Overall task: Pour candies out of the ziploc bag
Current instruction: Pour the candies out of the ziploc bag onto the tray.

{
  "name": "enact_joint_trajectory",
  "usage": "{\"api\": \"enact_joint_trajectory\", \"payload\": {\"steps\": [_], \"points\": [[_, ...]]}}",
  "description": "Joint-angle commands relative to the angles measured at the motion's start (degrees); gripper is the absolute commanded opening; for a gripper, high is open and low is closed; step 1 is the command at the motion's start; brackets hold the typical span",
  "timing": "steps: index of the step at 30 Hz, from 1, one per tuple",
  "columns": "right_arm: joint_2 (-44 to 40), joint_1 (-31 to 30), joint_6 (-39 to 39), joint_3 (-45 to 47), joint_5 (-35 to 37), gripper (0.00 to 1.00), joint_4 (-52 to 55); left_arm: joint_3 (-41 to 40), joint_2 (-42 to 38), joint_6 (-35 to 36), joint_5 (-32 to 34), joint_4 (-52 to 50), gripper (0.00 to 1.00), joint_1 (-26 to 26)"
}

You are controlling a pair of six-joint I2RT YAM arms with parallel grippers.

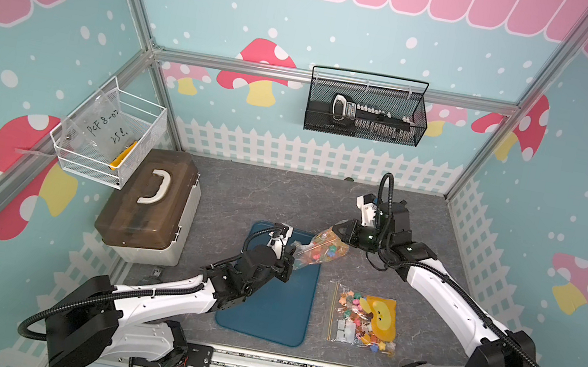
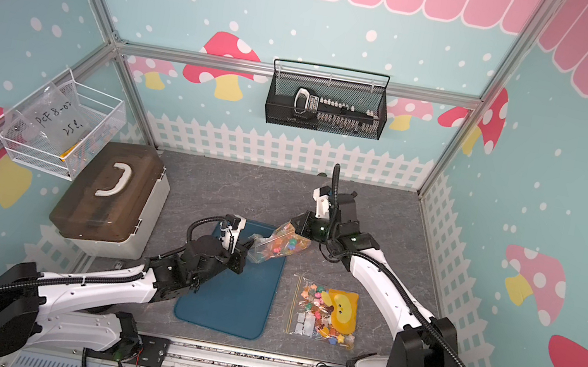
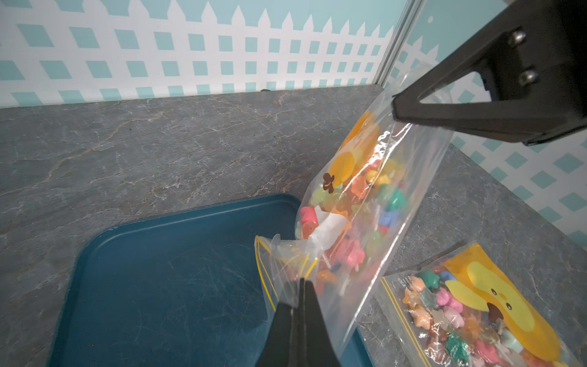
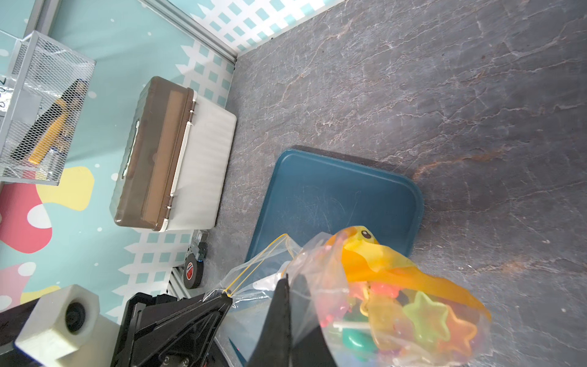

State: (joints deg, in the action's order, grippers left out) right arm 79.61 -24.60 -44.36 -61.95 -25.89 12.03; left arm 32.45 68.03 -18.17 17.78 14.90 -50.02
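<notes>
Nearest the front rail, a second bag [image 1: 362, 319] of sweets with a yellow duck print lies flat on the grey desk [image 1: 242, 191], just to the right of the blue tray [image 1: 274, 311]. The left arm [image 1: 163, 292] reaches forward across the tray's near half.

Its jaws are pressed together on a fold of clear film at the mouth end of the ziploc bag [image 3: 365, 206], close to the yellow zip line. That mouth end hangs low over the tray's far right corner, and in the left wrist view the zip line loops as if parted (I cannot tell how far).

The candies [image 3: 349, 254] are all inside this bag, heaped in its middle and lower part, with pink, green, orange and blue shapes showing through the plastic. The bag slants upward and to the right, clear of the desk in both top views [image 1: 321, 248] [image 2: 275, 242].

At its raised end the right arm [image 1: 448, 297] comes in from the right. Its jaws are pinched tight on the film there.

Further back on the left stands a box with a brown lid [image 1: 149, 204] and a white handle. A white wire basket [image 1: 111, 144] hangs on the left wall, and a black mesh basket [image 1: 366, 111] hangs on the back wall.
</notes>
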Motion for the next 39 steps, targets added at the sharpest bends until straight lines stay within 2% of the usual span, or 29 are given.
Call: {"api": "enact_joint_trajectory", "payload": {"steps": [1, 19, 39], "points": [[0.1, -0.9, 1.1, -3.6, 2.4, 0.00, -3.0, -2.4, -2.0, -3.1, 4.0, -1.5, 0.01, 0.0], [1.9, -5.7, 5.0, -9.8, 4.6, 0.00, 0.3, -6.4, -4.1, -7.9, 7.1, -1.1, 0.05, 0.4], [1.5, -7.5, 5.9, -12.6, 5.6, 0.00, 1.6, -8.6, -3.6, -10.6, 6.1, 0.1, 0.06, 0.4]]}}
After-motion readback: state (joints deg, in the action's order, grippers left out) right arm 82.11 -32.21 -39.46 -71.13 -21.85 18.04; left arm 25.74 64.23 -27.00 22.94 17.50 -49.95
